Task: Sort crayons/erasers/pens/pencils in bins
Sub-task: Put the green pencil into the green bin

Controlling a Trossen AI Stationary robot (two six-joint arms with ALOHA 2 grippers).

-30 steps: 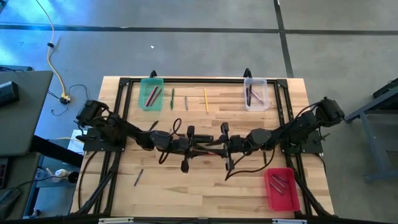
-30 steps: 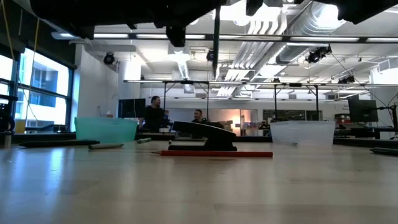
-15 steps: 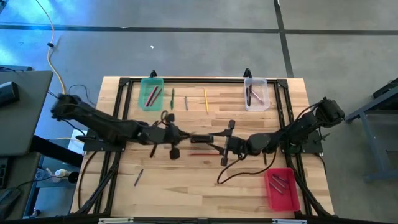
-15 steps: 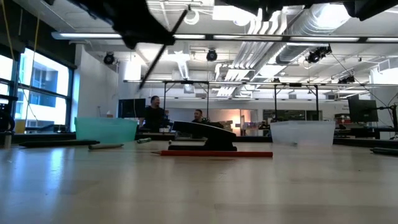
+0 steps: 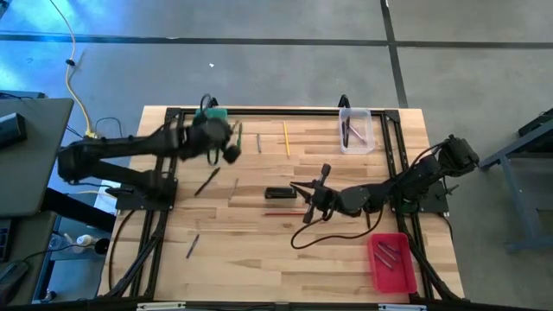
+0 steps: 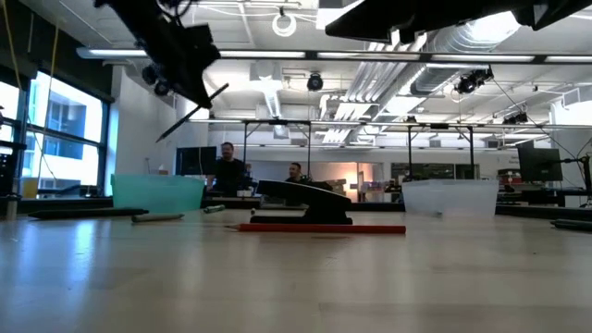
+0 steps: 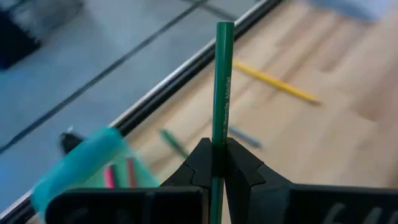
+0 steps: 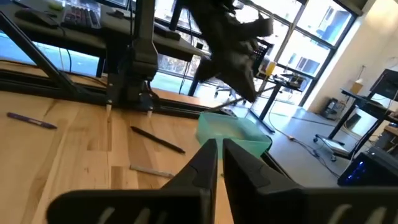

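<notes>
My left gripper [image 5: 226,147] hangs over the table's far left, beside the translucent green bin [image 5: 210,116], and is shut on a green pencil [image 7: 222,81]. In the low view the pencil [image 6: 191,113] shows as a dark slanting stick below the gripper [image 6: 185,60]. My right gripper [image 5: 315,195] stays near the table's middle, shut, with nothing between its fingers [image 8: 217,163]. A red pencil [image 5: 281,212] and a black stapler [image 5: 280,193] lie flat beside it. A clear bin [image 5: 355,130] and a red bin [image 5: 390,262] each hold a few sticks. My left gripper pinches the green pencil's shaft [image 7: 219,134] between its two fingers, which lie across it. Most of the pencil's length sticks out past the fingertips. The pencil is lifted clear of the table and slants, its free end [image 6: 162,137] lower than the gripper.
Loose on the wood lie a yellow pencil [image 5: 286,138], a grey stick [image 5: 257,141], a dark pen [image 5: 207,181], another grey stick [image 5: 233,188] and a pen near the front left [image 5: 192,246]. A black frame [image 5: 276,110] runs along the far edge.
My left gripper has swung from the table's middle toward the far left, over to the green bin, tipping from pointing down to slanting. The green pencil went with it, turning from upright to slanted. My right gripper has stayed near the middle and has rolled.
</notes>
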